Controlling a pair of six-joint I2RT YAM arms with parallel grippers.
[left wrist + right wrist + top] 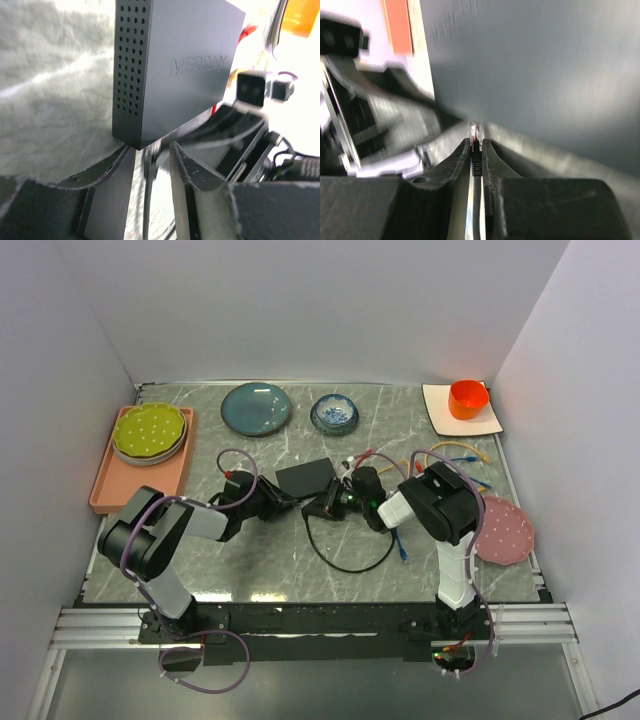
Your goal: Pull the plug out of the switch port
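The switch (305,477) is a flat black box lying mid-table. In the left wrist view (190,65) it shows a perforated side and grey lettering. My left gripper (272,500) sits at its near-left corner, with both fingertips just short of the corner. My right gripper (330,504) is shut on the plug (475,142), which has a clear tip and a black boot. The plug tip lies right by the switch's edge (530,65). Blur hides whether it sits in a socket. The black cable (350,562) loops toward the table's front.
A teal plate (256,407) and a blue bowl (334,413) stand at the back. An orange cup (468,398) sits on a white square plate at the back right. A pink tray (105,490) with green plates is at the left. A pink plate (505,530) and loose coloured cables (455,452) are at the right.
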